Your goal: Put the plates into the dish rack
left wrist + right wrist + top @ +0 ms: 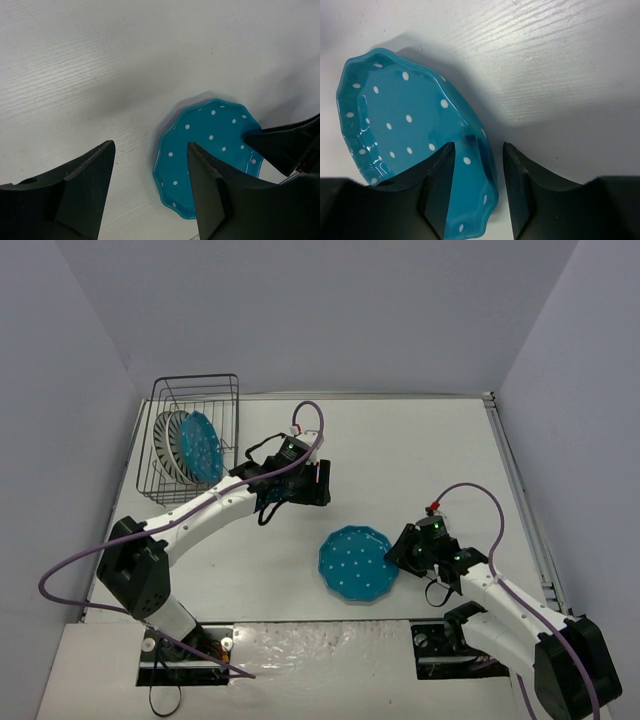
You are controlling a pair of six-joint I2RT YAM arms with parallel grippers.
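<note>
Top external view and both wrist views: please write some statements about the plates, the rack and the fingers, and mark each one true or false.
1. The black wire dish rack holds three round scalloped plates standing on edge. True.
2. Two plates lie on the white table. False: only one teal-blue dotted plate is there.
3. The right fingers straddle the rim of that teal-blue dotted plate, one inside it and one outside. True.
4. The left fingers grip a striped plate. False: they stand apart with nothing between them, above the table.
</note>
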